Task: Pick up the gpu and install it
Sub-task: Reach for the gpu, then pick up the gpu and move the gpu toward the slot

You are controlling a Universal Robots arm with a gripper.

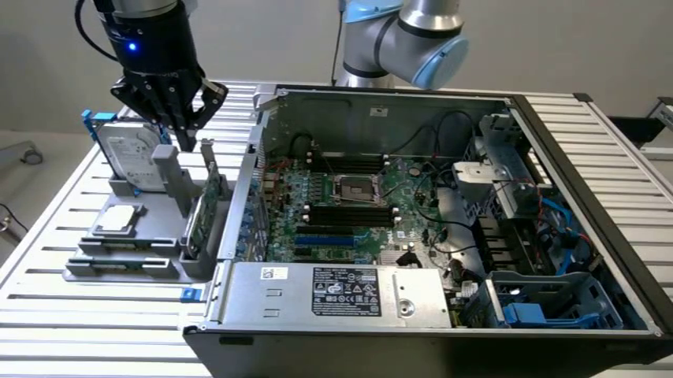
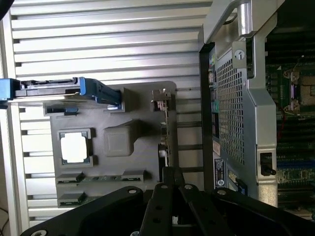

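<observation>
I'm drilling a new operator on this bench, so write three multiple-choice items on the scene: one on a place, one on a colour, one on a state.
1. Where is the gpu?
A. Standing on edge in the grey tray beside the case.
B. Installed inside the case.
C. Lying flat on top of the case.

2. What colour is the frame on the hard drive?
A. Red.
B. Blue.
C. Yellow.

3. How is the hand?
A. Wide open.
B. Shut on the gpu.
C. Shut, empty, above the tray.

Answers: A, the card stands upright in the tray's slot next to the case wall. B, blue shows at the drive's edge. C, its fingers meet with nothing between them.
</observation>
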